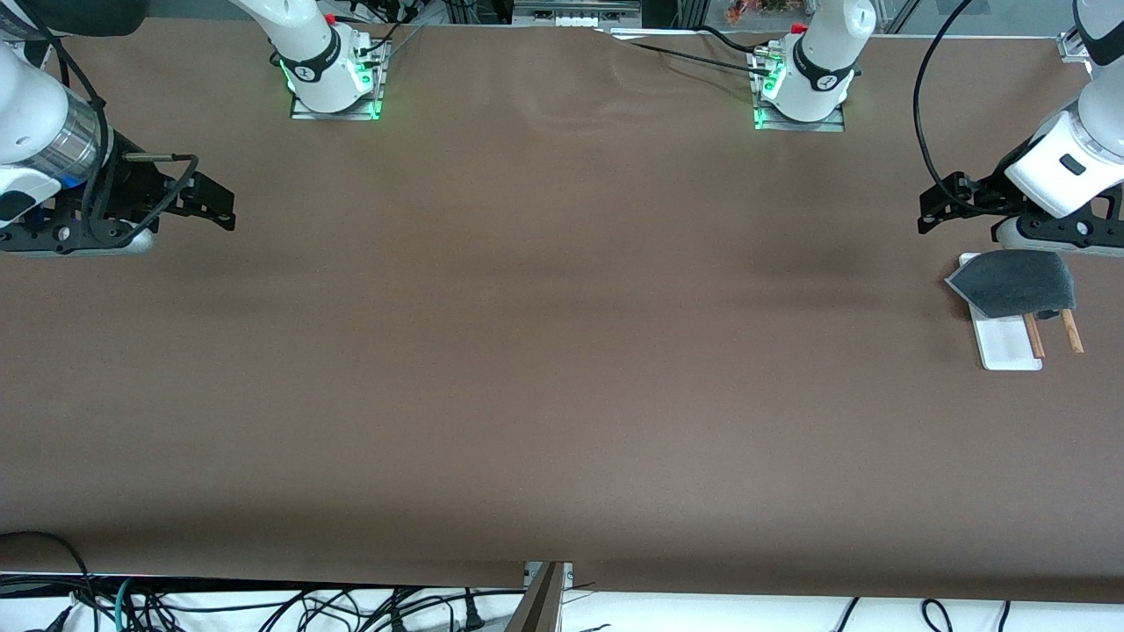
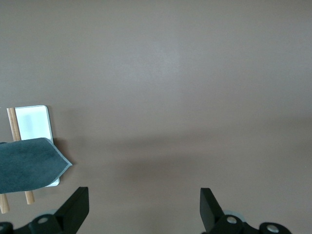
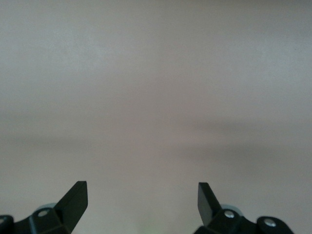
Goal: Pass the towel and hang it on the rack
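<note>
The left gripper [image 2: 144,207] has its two black fingers [image 2: 75,207] spread wide with nothing between them; only brown bench [image 2: 185,87] shows in the gap. In the front view this left gripper [image 1: 929,211] hangs in the air at the left arm's end of the bench, just beside the rack and above the bench surface.

The right gripper [image 3: 143,202] also has its fingers [image 3: 74,200] spread wide and empty, with bare bench beneath. In the front view the right gripper [image 1: 219,204] hangs over the right arm's end of the bench [image 1: 544,351], well apart from the towel and rack.

The towel [image 1: 1014,283] is draped over the top of the rack [image 1: 1010,344], dark grey side outward, with a light stitched edge showing. It covers the upper part of the stand. Below it, two thin brown wooden rods [image 1: 1071,332] stick out, and the flat white base lies on the bench. From the left wrist view, the towel [image 2: 29,165] hangs across the rods, one corner lying over the white base of the rack [image 2: 33,123].
</note>
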`<control>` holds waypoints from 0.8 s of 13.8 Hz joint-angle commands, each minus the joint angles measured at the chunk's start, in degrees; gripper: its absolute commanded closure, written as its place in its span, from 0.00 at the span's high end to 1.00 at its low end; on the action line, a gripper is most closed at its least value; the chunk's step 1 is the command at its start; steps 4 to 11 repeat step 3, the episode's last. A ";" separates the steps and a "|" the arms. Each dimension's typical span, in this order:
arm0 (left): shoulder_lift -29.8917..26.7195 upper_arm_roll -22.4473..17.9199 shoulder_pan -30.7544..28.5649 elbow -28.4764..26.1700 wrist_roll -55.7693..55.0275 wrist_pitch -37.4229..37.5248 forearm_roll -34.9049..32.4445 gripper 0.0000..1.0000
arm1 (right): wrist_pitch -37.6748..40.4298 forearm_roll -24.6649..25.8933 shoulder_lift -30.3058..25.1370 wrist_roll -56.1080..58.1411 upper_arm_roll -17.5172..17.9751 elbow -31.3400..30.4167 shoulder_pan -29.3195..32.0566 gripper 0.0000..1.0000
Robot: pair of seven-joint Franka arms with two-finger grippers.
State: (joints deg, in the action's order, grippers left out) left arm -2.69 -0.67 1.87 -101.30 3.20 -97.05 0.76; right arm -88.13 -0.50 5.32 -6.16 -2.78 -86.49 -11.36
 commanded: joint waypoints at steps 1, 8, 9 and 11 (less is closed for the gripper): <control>-0.12 -0.47 0.68 -0.04 0.93 -0.77 -2.08 1.00 | 0.77 0.32 0.30 -0.25 0.41 1.15 0.29 1.00; -0.12 -0.38 0.77 0.23 0.85 -0.69 -1.90 1.00 | 0.77 0.24 0.22 -0.25 0.40 1.15 0.29 1.00; -0.12 -0.38 0.77 0.23 0.85 -0.69 -1.90 1.00 | 0.77 0.24 0.22 -0.25 0.40 1.15 0.29 1.00; -0.12 -0.38 0.77 0.23 0.85 -0.69 -1.90 1.00 | 0.77 0.24 0.22 -0.25 0.40 1.15 0.29 1.00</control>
